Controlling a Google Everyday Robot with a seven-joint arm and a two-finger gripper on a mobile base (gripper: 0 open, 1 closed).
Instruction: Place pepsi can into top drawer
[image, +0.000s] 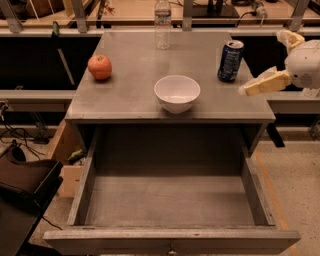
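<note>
Hand (263, 62) right of pepsi can (230, 60), top drawer (170, 200) pulled out

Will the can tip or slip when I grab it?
Can stands upright, tall and narrow, so a side nudge likely tips it. Tipped, it could roll. Smooth round wall may slip. Pincer hovers open to its right.

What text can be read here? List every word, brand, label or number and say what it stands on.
No text can be read as words.
On the pepsi can, at the right rear of the tabletop: white markings, too blurred to read.
On the water bottle, at the back edge: label unreadable.
On the apple, bowl and top drawer: no text visible.
On the tool, right of the can, off the table's edge: no text visible.
</note>
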